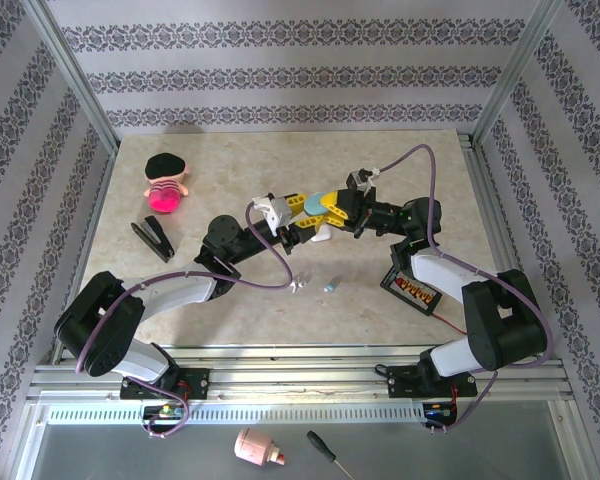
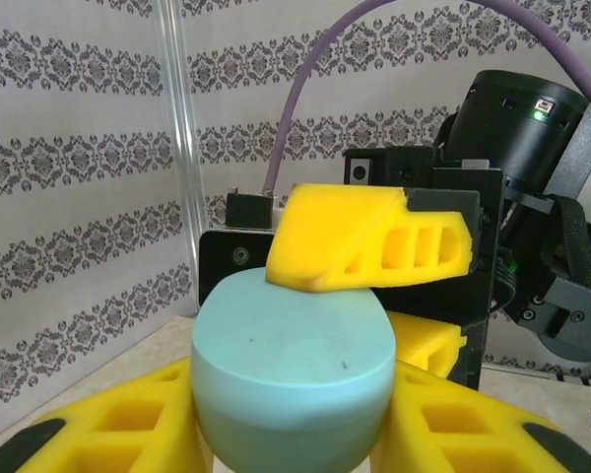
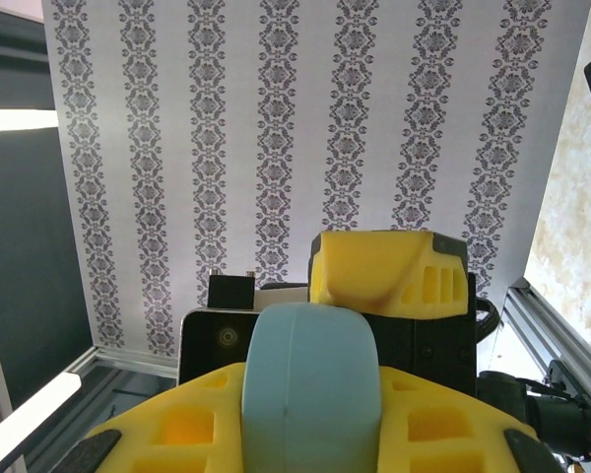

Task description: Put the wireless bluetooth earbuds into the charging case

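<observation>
A pale teal charging case is held above the table's middle, between both grippers. My left gripper comes in from the left, and its yellow fingers press both sides of the case. My right gripper comes from the right and is shut on the same case. One right finger rests on the case's top in the left wrist view. Two earbuds lie on the table in front of the grippers, one white and one teal.
A pink doll with a black hat and a black stapler lie at the left. A black box with orange parts sits by the right arm. Aluminium rails edge the table.
</observation>
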Robot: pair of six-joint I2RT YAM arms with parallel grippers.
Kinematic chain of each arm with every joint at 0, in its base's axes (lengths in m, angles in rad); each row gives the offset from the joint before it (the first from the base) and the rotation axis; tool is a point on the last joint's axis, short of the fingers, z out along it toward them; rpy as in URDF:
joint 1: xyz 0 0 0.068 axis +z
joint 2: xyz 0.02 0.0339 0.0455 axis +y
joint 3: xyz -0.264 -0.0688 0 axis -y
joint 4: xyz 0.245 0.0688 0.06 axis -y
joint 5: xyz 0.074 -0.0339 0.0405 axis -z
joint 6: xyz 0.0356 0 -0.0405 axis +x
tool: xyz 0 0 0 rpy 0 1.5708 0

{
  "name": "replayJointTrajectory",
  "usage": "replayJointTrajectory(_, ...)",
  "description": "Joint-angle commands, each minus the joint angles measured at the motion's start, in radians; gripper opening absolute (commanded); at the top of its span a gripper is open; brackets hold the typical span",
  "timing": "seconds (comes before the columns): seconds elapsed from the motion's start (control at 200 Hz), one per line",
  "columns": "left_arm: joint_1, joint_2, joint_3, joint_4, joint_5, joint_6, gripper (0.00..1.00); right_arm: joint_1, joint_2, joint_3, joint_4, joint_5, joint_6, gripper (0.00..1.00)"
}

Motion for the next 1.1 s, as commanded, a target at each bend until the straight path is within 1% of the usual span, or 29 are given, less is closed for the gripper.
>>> replayJointTrajectory(0.0,-0.007,0.005,0.04,0.053,0.067,-0.004,0.34,0.012,-0.012,-0.006,0.074,0.025,-0.002,0.17)
replayJointTrajectory(0.045,-0.007,0.006,0.04,0.056,0.064,-0.007,0.33,0.012,-0.014,-0.007,0.064,0.027,-0.01,0.24)
replayJointTrajectory(0.105,-0.006,0.003,0.039,0.057,0.061,-0.009,0.33,0.01,-0.021,-0.008,0.043,0.03,-0.036,0.37)
replayJointTrajectory(0.185,-0.003,-0.004,0.037,0.048,0.064,-0.02,0.33,0.006,-0.035,-0.007,-0.005,0.025,-0.099,0.56)
replayJointTrajectory(0.265,0.011,-0.015,0.031,0.037,0.085,-0.052,0.33,-0.01,-0.057,-0.013,-0.073,0.037,-0.185,0.67)
replayJointTrajectory(0.31,0.02,-0.022,0.024,0.037,0.102,-0.074,0.32,-0.024,-0.072,-0.017,-0.119,0.044,-0.24,0.71)
replayJointTrajectory(0.465,0.051,-0.042,-0.002,0.022,0.161,-0.149,0.32,-0.079,-0.124,0.001,-0.277,0.022,-0.39,0.76)
replayJointTrajectory(0.52,0.06,-0.054,-0.009,0.009,0.188,-0.173,0.32,-0.091,-0.152,0.019,-0.361,0.01,-0.475,0.77)
replayJointTrajectory(0.57,0.068,-0.067,-0.011,-0.015,0.211,-0.186,0.32,-0.095,-0.193,0.056,-0.53,0.006,-0.626,0.78)
replayJointTrajectory(0.595,0.071,-0.078,-0.011,-0.036,0.22,-0.188,0.32,-0.095,-0.216,0.075,-0.652,0.013,-0.721,0.79)
replayJointTrajectory(0.68,0.091,-0.109,-0.01,-0.127,0.244,-0.192,0.32,-0.091,-0.3,0.163,-1.059,0.093,-1.083,0.79)
replayJointTrajectory(0.72,0.098,-0.122,-0.015,-0.155,0.245,-0.192,0.32,-0.089,-0.33,0.19,-1.176,0.14,-1.208,0.79)
replayJointTrajectory(0.774,0.108,-0.139,-0.017,-0.186,0.258,-0.186,0.32,-0.08,-0.352,0.228,-1.298,0.174,-1.373,0.8)
replayJointTrajectory(0.829,0.115,-0.151,-0.018,-0.21,0.269,-0.184,0.32,-0.062,-0.365,0.257,-1.373,0.196,-1.498,0.81)
replayJointTrajectory(0.899,0.122,-0.163,-0.005,-0.259,0.294,-0.176,0.33,-0.035,-0.386,0.263,-1.382,0.208,-1.598,0.8)
replayJointTrajectory(1.004,0.124,-0.176,0.025,-0.358,0.325,-0.14,0.33,0.052,-0.409,0.304,-1.47,0.266,-1.795,0.81)
replayJointTrajectory(1.044,0.124,-0.183,0.025,-0.363,0.338,-0.135,0.33,0.089,-0.412,0.321,-1.507,0.302,-1.87,0.82)
replayJointTrajectory(1.094,0.124,-0.187,0.021,-0.348,0.357,-0.136,0.33,0.133,-0.41,0.334,-1.534,0.34,-1.926,0.83)
